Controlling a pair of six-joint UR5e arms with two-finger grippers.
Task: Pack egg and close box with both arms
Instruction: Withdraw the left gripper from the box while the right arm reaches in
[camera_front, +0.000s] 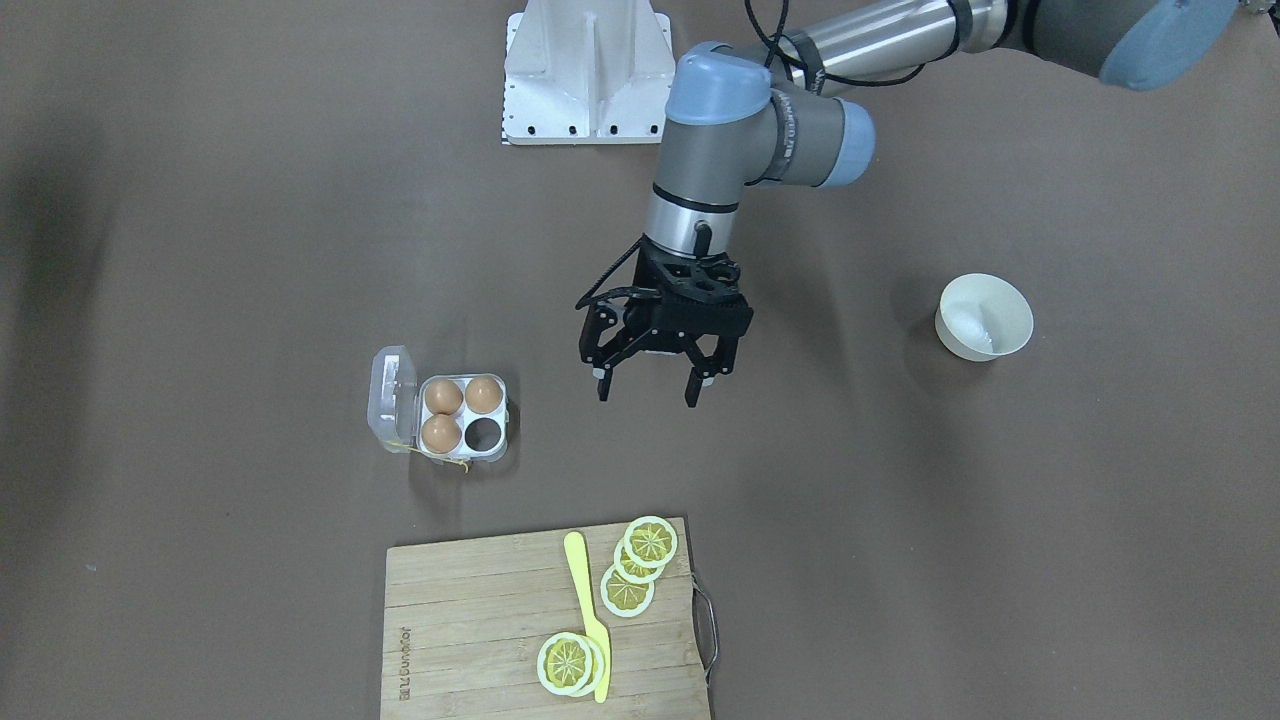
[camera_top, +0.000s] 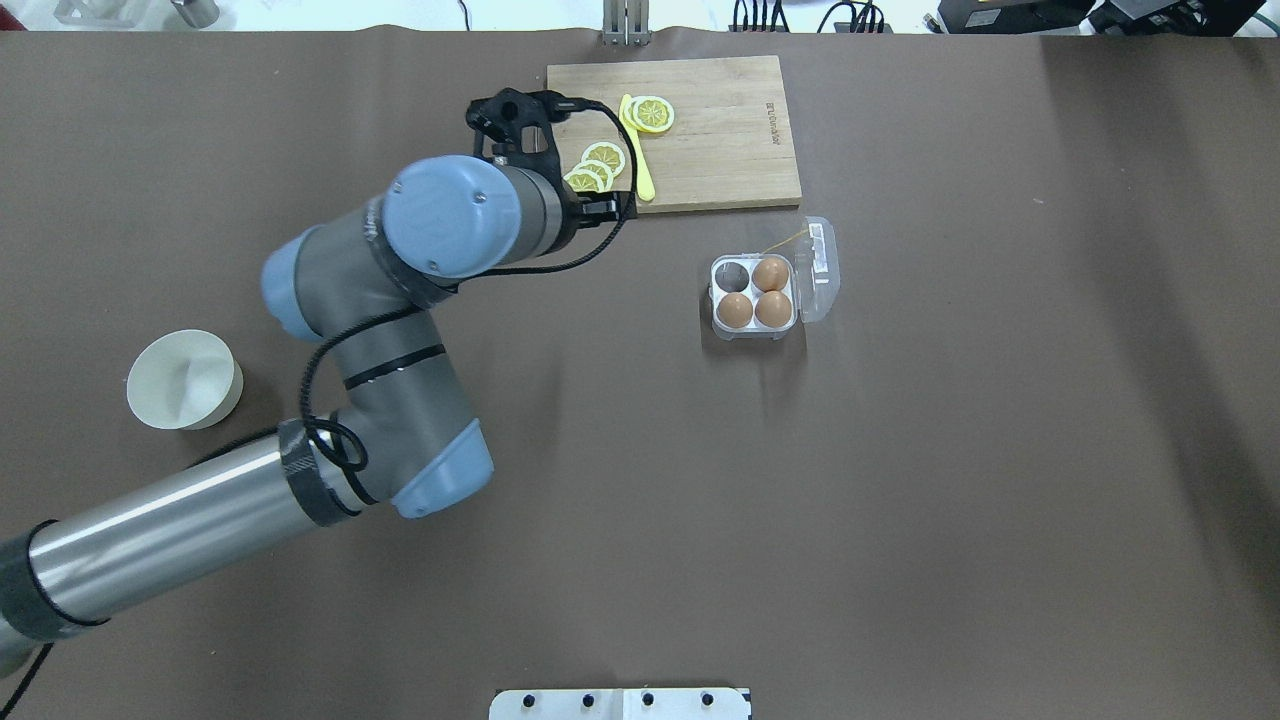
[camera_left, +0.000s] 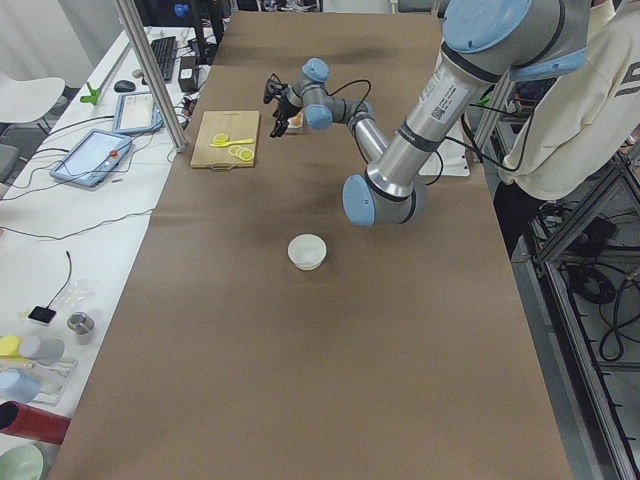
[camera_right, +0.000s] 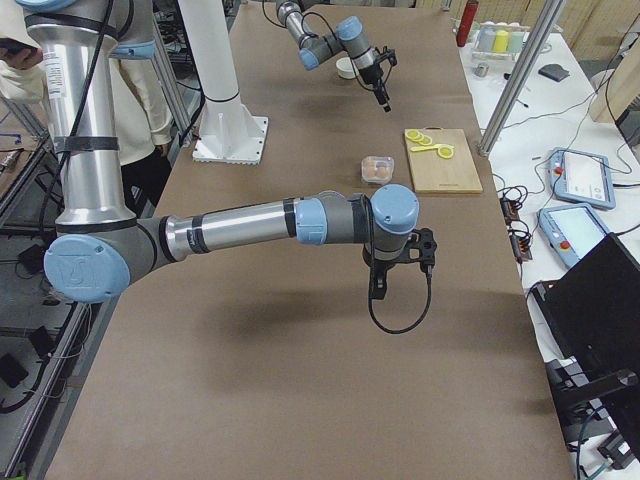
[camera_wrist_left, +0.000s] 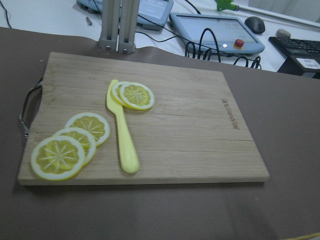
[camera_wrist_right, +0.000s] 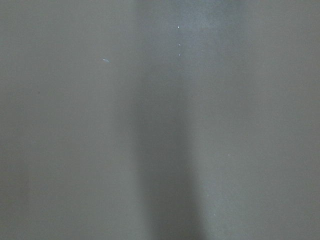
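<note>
The box (camera_front: 497, 412) stands open on the brown table, its clear lid (camera_front: 392, 398) folded out flat beside the tray. Three brown eggs (camera_front: 443, 397) fill three cells, and I cannot tell which one is the task's egg. The fourth cell (camera_front: 485, 432) is empty. My left gripper (camera_front: 647, 397) hangs open and empty above the table, a short way from the box on its empty-cell side. In the overhead view the box (camera_top: 722, 322) lies right of the left arm. My right gripper (camera_right: 380, 288) shows only in the exterior right view, hovering over bare table; it is open and empty.
A wooden cutting board (camera_front: 460, 640) with lemon slices (camera_front: 628, 590) and a yellow knife (camera_front: 586, 610) lies near the box. A white bowl (camera_front: 985, 317) stands on the left arm's side. The white base block (camera_front: 585, 70) is at the robot's edge.
</note>
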